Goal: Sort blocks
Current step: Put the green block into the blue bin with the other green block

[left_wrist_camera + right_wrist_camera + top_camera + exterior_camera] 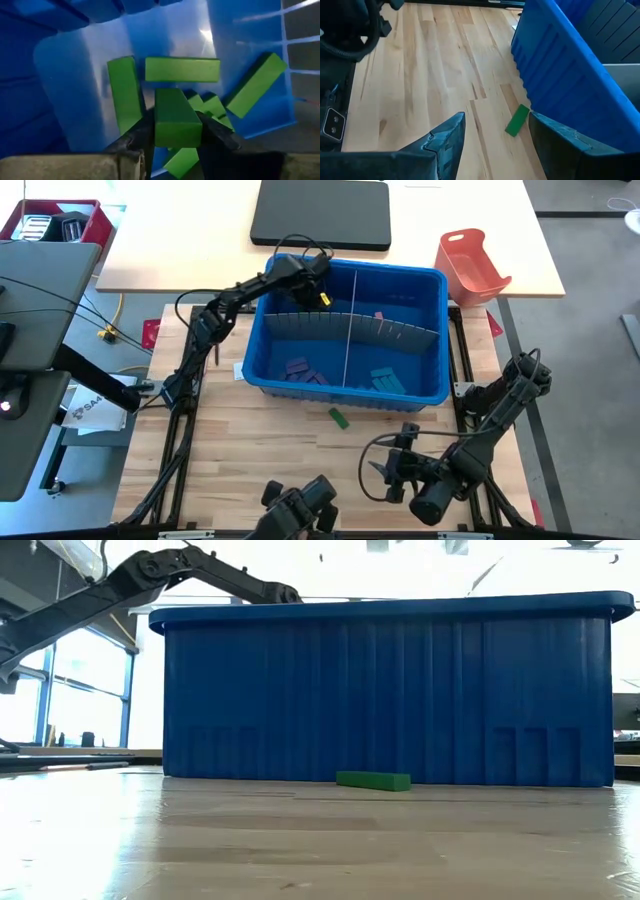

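Note:
A blue bin (pixel 440 285) stands on the wooden table, split by a grey slotted divider (pixel 350 328). My left gripper (pixel 322 295) reaches down into its far-left compartment, shut on a green block (pixel 175 117) above several green blocks (pixel 182 69) lying on the bin floor. Purple blocks (pixel 303 370) lie in the near-left compartment, blue ones (pixel 385 380) in the near-right, a pink one (pixel 378 315) in the far-right. One green block (pixel 338 417) lies flat on the table by the bin's near wall. My right gripper (pixel 495 135) hovers open near it, close to the table's near edge. My left gripper pinches the green block by its two long sides (pixel 157 125) between its two fingers (pixel 217 132). The fingers point steeply down into the compartment. The block sits above the other green blocks; whether it touches them I cannot tell.
An orange-red tray (pixel 472 265) and a black flat case (pixel 320 215) sit on the pale table beyond the bin. A red box (pixel 55 220) is at the far left. Bare wood lies between the bin's near wall (pixel 390 690) and the table's near edge.

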You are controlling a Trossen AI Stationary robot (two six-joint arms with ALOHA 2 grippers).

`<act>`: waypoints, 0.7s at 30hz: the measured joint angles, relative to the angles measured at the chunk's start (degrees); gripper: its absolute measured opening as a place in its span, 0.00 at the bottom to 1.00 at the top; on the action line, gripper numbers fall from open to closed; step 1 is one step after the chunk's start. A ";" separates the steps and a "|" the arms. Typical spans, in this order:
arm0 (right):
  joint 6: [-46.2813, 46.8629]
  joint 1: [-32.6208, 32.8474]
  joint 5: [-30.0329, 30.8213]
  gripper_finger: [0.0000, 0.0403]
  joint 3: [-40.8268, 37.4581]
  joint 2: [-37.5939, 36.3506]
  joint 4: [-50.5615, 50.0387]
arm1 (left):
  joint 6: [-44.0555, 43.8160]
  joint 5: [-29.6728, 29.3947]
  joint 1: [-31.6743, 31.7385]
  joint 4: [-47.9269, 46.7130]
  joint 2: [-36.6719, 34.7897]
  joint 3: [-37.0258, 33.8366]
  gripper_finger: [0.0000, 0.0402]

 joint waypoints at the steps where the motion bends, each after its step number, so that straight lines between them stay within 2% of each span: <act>1: 0.00 0.22 0.41 0.53 0.00 0.02 0.02 | -0.46 0.08 -0.01 0.07 0.12 0.00 0.28; 12: 1.49 1.23 0.94 0.53 0.00 0.02 0.04 | 0.32 1.58 0.00 -0.13 0.73 -0.04 0.32; 15: 1.49 1.22 0.94 0.53 0.00 0.02 0.07 | 0.52 4.66 0.36 -0.38 0.73 -0.04 0.37; 21: 1.76 1.22 1.09 0.53 0.00 0.02 0.98 | 1.53 5.50 0.93 0.01 -1.27 -0.11 0.51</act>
